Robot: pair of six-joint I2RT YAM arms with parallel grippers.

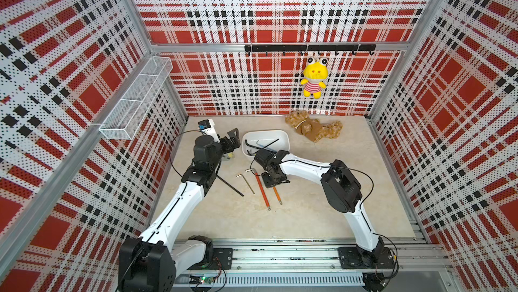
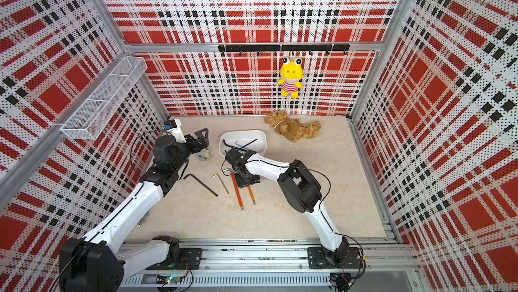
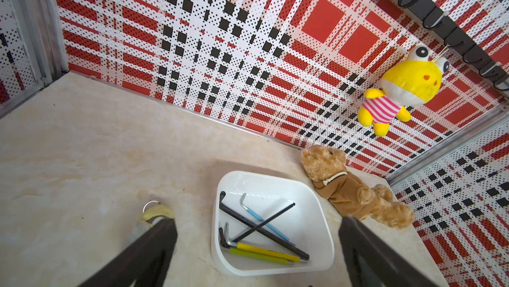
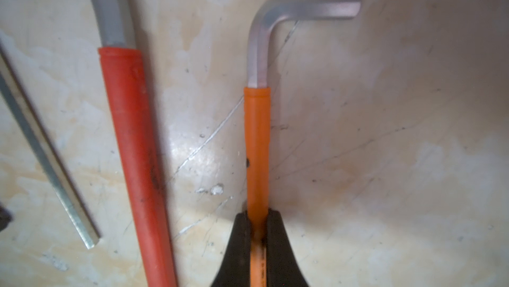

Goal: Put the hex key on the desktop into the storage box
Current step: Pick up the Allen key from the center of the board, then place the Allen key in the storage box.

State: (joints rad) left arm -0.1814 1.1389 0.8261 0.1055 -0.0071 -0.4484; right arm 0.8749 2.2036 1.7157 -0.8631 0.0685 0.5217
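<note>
An orange-sleeved hex key [image 4: 257, 139] lies on the cream desktop [image 1: 308, 206], and my right gripper [image 4: 257, 216] is shut on its sleeve; its far end pokes out below the gripper [image 1: 277, 195]. Beside it lie a red-sleeved hex key [image 1: 262, 189], a plain brass-coloured one [image 1: 248, 182] and a long black one [image 2: 200, 180]. The white storage box [image 1: 286, 136] behind them holds several hex keys [image 3: 261, 227]. My left gripper [image 3: 254, 222] hovers open left of the box, holding nothing.
A brown teddy bear [image 1: 311, 129] lies right of the box by the back wall. A yellow frog plush [image 1: 314, 79] hangs from a black hook rail. A white wire-mesh basket [image 1: 134, 100] is on the left wall. A small yellow keyring item [image 2: 205, 154] lies under the left gripper.
</note>
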